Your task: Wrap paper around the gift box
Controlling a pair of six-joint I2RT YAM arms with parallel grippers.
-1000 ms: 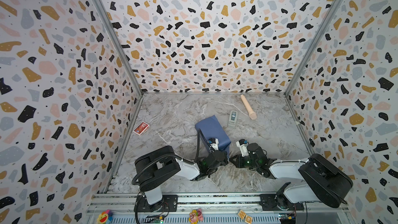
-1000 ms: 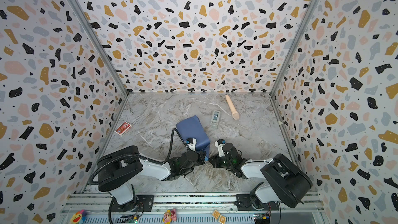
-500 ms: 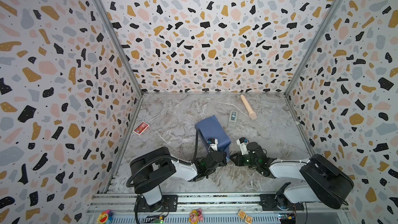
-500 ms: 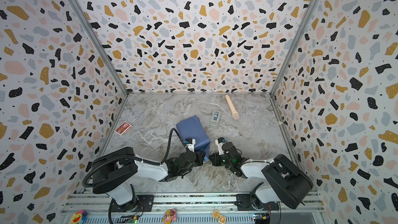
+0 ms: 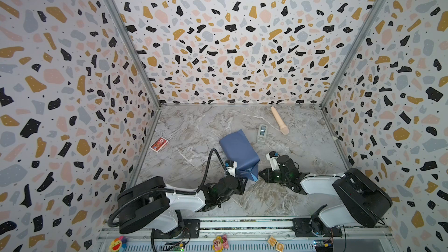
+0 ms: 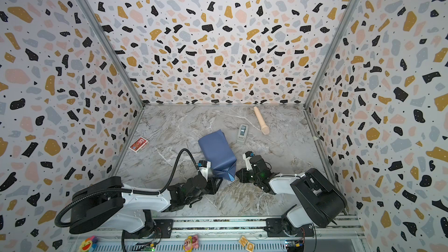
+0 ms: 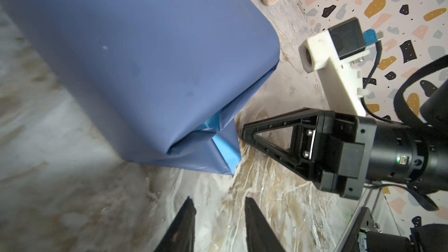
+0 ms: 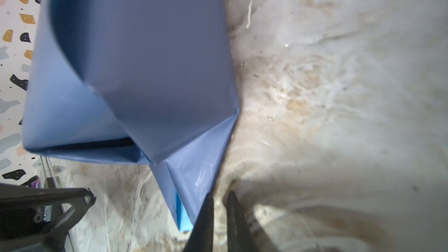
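Note:
The paper [image 5: 238, 150] [image 6: 217, 152] is folded round the gift box as a dull blue parcel in mid-floor; the box itself is hidden under it. At the near end the folds stand loose, and a pointed flap [image 8: 194, 185] [image 7: 225, 149] with a light-blue underside lies on the floor. My left gripper [image 5: 243, 183] [image 6: 217, 183] [image 7: 218, 204] is open just short of that end, with only floor between its fingers. My right gripper [image 5: 260, 173] [image 6: 237, 173] [image 8: 219, 196] sits low at the flap's edge. Its jaws are all but together, holding nothing.
A red card pack [image 5: 159, 144] lies near the left wall. A grey tape dispenser [image 5: 261, 134] and a beige rod [image 5: 279, 123] lie behind the parcel to the right. Speckled walls close in three sides, and a rail [image 5: 242, 224] runs along the front.
My left gripper's jaws have gone from shut to open, and it has eased back slightly from the parcel's near end. The right gripper and the parcel have hardly moved.

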